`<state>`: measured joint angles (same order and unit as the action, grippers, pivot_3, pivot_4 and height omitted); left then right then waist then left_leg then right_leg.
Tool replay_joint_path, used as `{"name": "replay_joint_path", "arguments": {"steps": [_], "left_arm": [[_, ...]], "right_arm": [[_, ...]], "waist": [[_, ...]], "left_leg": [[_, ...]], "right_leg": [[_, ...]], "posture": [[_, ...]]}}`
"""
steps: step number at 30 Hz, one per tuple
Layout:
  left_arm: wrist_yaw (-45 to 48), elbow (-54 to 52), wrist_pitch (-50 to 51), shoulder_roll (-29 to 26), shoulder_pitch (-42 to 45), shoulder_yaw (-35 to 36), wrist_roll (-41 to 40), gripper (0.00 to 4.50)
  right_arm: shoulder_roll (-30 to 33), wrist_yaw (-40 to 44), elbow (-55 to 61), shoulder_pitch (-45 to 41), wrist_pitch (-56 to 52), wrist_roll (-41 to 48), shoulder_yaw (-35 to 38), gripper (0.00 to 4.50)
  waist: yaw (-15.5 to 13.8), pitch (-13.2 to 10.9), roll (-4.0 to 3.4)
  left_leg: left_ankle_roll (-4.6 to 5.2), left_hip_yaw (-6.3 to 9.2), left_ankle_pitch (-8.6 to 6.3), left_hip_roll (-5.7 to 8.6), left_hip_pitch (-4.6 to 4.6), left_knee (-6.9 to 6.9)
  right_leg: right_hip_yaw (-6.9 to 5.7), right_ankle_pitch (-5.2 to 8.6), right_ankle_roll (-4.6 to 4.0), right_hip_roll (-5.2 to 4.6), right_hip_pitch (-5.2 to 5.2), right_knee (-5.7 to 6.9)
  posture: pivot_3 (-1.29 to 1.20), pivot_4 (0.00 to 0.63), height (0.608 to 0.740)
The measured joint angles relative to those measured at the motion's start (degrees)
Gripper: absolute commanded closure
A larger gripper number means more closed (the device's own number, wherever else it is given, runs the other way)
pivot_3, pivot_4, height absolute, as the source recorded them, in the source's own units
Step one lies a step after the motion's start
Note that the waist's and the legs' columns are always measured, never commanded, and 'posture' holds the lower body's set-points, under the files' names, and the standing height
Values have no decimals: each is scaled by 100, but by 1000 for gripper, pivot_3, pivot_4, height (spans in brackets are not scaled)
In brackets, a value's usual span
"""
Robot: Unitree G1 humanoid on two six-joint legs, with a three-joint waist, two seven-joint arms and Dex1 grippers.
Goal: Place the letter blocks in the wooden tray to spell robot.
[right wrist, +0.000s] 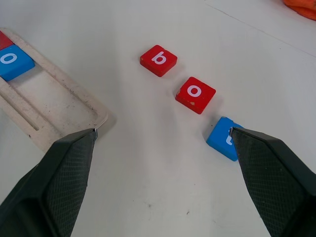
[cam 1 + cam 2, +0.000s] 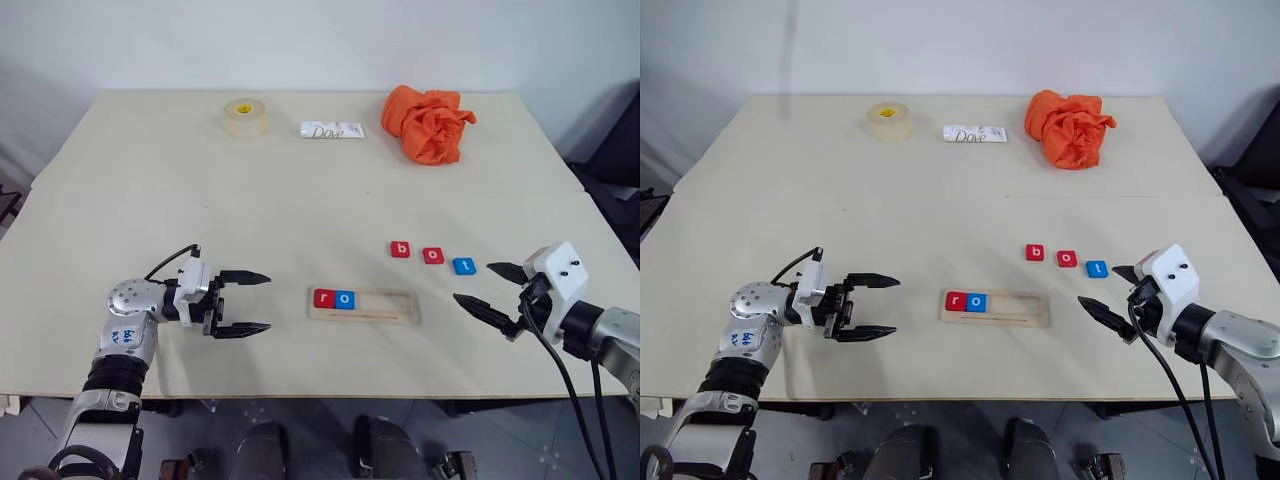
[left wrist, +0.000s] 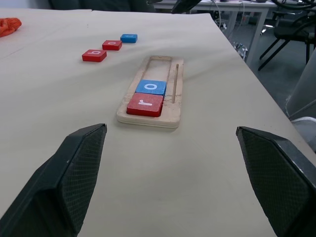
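The wooden tray [image 2: 364, 304] was seen lying flat near the front edge of the worktop [image 2: 300, 200], between the two grippers. Two letter blocks were seated side by side at its left end — the red "r" block [image 2: 324, 298] outermost and the blue "o" block [image 2: 345, 299] touching it on the inner side. The rest of the tray was left bare, with a thin groove running along its near rim.

Three more blocks were laid in a loose, slightly slanted row on the worktop, just beyond the tray's right end and apart from it: the red "b" block [image 2: 400, 249], the red "o" block [image 2: 433, 256] and the blue "t" block [image 2: 464, 266], each set a little apart from the next.

The left gripper [image 2: 247, 303] was held level to the left of the tray, pointed at it, its fingers spread wide and nothing gripped. The right gripper [image 2: 490, 290] was held to the right of the tray, angled toward the loose blocks — its fingers likewise spread wide and empty, one fingertip close to the blue "t" block.

Along the far side of the worktop were a roll of tape [image 2: 245, 116], a white Dove bar [image 2: 333, 130] and a crumpled orange cloth [image 2: 428, 123].
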<state>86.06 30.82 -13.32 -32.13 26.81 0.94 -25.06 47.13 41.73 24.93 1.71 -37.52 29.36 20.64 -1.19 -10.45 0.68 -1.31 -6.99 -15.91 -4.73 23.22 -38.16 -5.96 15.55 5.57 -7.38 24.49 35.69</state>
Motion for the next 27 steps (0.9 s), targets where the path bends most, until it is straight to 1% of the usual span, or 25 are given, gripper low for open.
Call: {"name": "replay_joint_path", "arguments": {"steps": [8, 13, 15, 17, 19, 22, 23, 27], "left_arm": [[0, 145, -68, 28, 34, -6, 0, 36], [0, 132, -78, 76, 43, -17, -34, 36], [0, 103, -80, 99, 49, -34, -38, 36], [0, 63, -83, 135, 51, -47, -40, 36], [0, -11, -86, 194, 57, -77, -42, 36], [-1, -104, -92, 215, 52, -110, -45, 36], [-1, -134, -93, 234, 52, -126, -45, 36], [-1, -191, -87, 241, 12, -141, -63, 36]], "right_arm": [[4, 83, -39, -49, 20, -41, 0, 0], [-46, -96, -40, -551, -99, -32, -171, 0], [-263, -387, -56, -893, -309, -41, -371, 0], [-667, -754, -100, -1300, -495, -93, -701, 0], [-935, -1007, -117, -1526, -644, -124, -947, 0], [-1577, -1616, -318, -1998, -856, -330, -1355, 0], [-1789, -1836, -431, -2122, -885, -456, -1511, 0], [-2288, -2412, -776, -2326, -978, -806, -1805, 0]], "waist": [[0, 0, 0], [31, 0, 0], [55, 0, 1], [101, 1, 1], [125, 1, 1], [143, 1, 1], [146, 1, 1], [140, 1, 1]], "left_leg": [[0, 1, 0, 0, 0, 0], [0, 1, 0, -3, -1, 1], [0, 1, 0, -3, 0, 1], [0, 1, 0, -3, 0, 1], [0, 1, 0, -3, 1, 3], [0, -2, 0, -3, 3, 3], [0, -2, 0, -3, 5, 4], [1, -3, 0, -2, 7, 6]], "right_leg": [[0, 0, 0, 0, 0, -1], [-1, 0, 0, 2, 0, 0], [-1, 0, 0, 1, 1, 1], [-2, 0, 0, 1, 2, 2], [-1, 0, -1, 1, 3, 3], [-1, 0, -1, 1, 5, 3], [-2, 0, -1, 0, 8, 4], [-2, 1, -2, 0, 8, 1]], "posture": [[0, 150, 740], [0, 150, 740], [0, 150, 740], [0, 150, 740], [0, 150, 740], [0, 150, 740], [0, 150, 740], [0, 150, 740]]}}
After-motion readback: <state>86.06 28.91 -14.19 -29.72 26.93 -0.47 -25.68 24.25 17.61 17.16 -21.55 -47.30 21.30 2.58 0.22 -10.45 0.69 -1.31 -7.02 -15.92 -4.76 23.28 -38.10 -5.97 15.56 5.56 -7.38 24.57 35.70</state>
